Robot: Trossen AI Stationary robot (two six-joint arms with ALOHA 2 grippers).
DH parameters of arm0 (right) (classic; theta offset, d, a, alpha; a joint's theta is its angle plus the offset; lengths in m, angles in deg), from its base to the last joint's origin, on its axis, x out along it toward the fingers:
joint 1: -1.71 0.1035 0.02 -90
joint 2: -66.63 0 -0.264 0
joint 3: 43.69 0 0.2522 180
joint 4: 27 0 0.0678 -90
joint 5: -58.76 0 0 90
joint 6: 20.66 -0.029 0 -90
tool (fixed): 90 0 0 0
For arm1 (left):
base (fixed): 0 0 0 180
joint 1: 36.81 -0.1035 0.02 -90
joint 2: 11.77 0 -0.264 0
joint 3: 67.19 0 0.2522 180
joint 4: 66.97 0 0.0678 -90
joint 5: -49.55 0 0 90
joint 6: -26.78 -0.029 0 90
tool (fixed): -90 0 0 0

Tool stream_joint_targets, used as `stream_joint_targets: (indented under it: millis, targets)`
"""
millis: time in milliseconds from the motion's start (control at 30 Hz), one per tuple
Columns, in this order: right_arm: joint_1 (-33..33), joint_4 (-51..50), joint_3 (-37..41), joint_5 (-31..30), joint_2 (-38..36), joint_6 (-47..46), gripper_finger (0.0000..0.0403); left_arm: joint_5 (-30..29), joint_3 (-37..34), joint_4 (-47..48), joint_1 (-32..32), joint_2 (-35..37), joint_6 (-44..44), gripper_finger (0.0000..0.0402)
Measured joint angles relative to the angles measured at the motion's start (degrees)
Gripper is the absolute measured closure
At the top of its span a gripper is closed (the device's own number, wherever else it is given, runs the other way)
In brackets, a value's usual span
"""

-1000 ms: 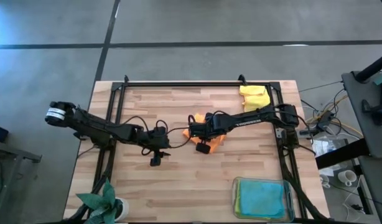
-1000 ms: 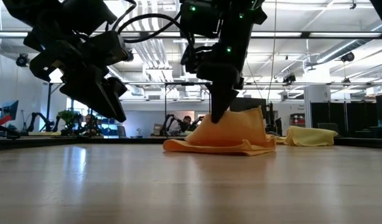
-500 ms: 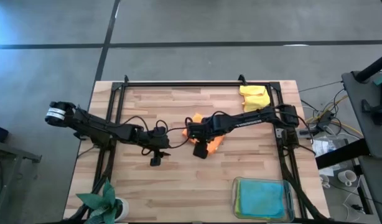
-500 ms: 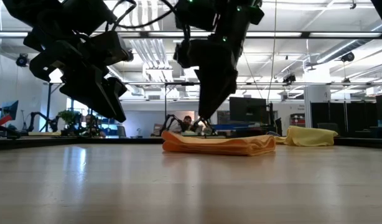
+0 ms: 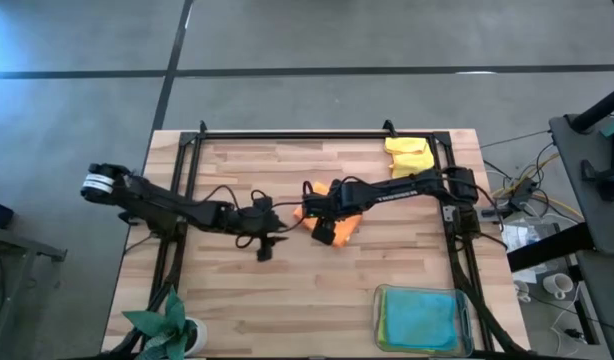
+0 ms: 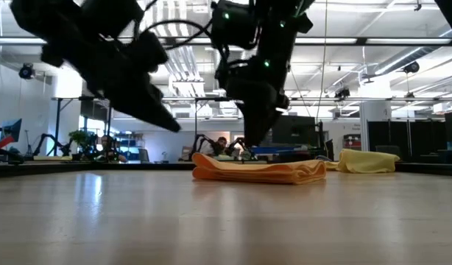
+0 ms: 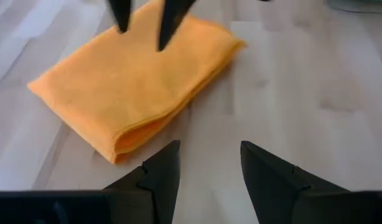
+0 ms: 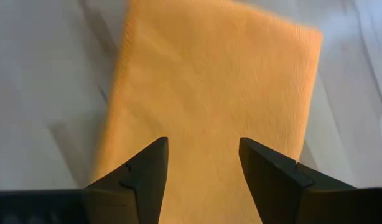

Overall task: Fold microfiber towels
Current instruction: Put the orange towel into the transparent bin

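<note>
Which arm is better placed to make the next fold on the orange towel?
Probably the right: its open gripper hovers directly above the orange towel, while the left gripper, also open, sits beside it over bare table.

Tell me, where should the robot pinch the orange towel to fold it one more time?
Probably a corner at the short end of the orange towel nearest the left gripper, coming from that side. It lies flat, folded in half, layers showing along the edge. The right gripper hangs open above it, holding nothing.
</note>
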Motion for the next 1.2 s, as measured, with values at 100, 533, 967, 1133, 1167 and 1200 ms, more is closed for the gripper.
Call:
stream_joint_targets:
  millis: [100, 533, 967, 1133, 1167, 1200]
  targets:
    - [0.04, -0.05, 2.89, 0.03, -0.25, -0.26, 0.0209, -0.16, 0.07, -4.98, -1.63, -5.16, 0.83, 0.0249]
    - [-2.22, -1.10, 13.52, -2.99, -2.14, -10.95, 0.0209, -0.23, 2.69, -20.65, -8.99, -22.58, -4.02, 0.0249]
    - [-2.07, -2.33, 15.07, -4.99, -13.75, -12.05, 0.0209, 9.06, 3.20, -21.50, -9.78, -15.33, -3.68, 0.0249]
    - [-5.63, 0.51, 20.71, -3.51, -17.38, -10.87, 0.0215, 8.86, 5.63, -24.06, -11.74, -17.44, -3.61, 0.0249]
    - [-6.40, 2.05, 22.32, -2.40, -17.64, -10.68, 0.0219, 8.86, 6.10, -24.53, -12.39, -18.89, -3.68, 0.0249]
    - [-7.03, 4.00, 24.07, -1.12, -17.73, -10.64, 0.0224, 8.86, 6.76, -25.38, -13.06, -20.65, -3.68, 0.0249]
